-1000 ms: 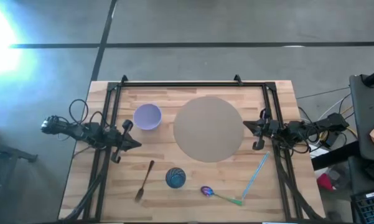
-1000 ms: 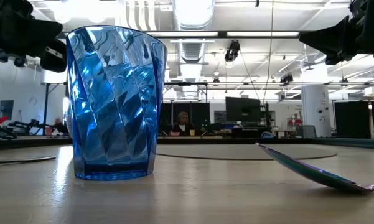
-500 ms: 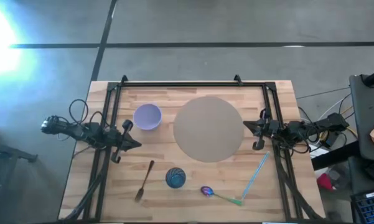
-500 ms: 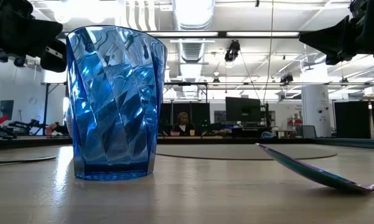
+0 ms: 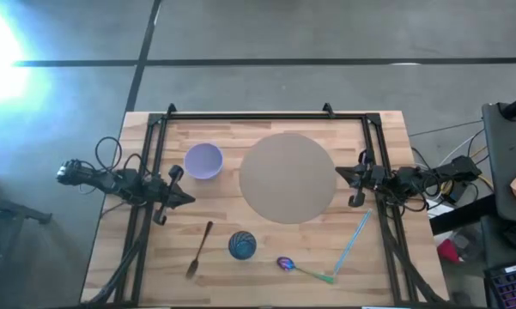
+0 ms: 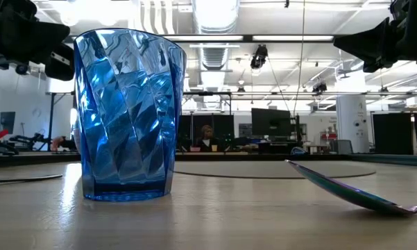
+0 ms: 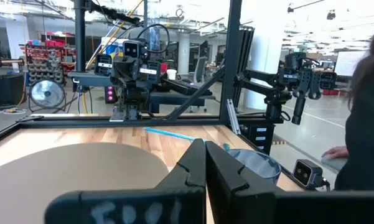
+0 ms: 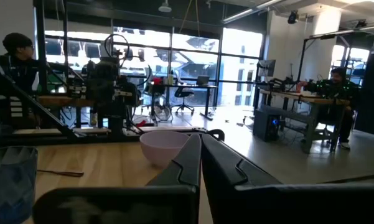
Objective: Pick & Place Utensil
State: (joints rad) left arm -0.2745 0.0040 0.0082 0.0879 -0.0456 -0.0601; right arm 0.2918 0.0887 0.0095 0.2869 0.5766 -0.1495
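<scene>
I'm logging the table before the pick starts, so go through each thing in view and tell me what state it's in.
left gripper: fingers shut, empty, at the table's left edge
right gripper: fingers shut, empty, at the right edge
blue cup: upright, looks empty
bowl: upright, empty
fork: lying flat, untouched
spoon: lying flat, bowl end toward the cup
blue straw: lying flat beside the spoon
round mat: flat, nothing on it

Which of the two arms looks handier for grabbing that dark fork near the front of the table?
Probably the left. The fork lies on the left arm's side, just in front of the left gripper, which is shut and empty. The right gripper, also shut, waits beyond the round mat, much farther away.
</scene>
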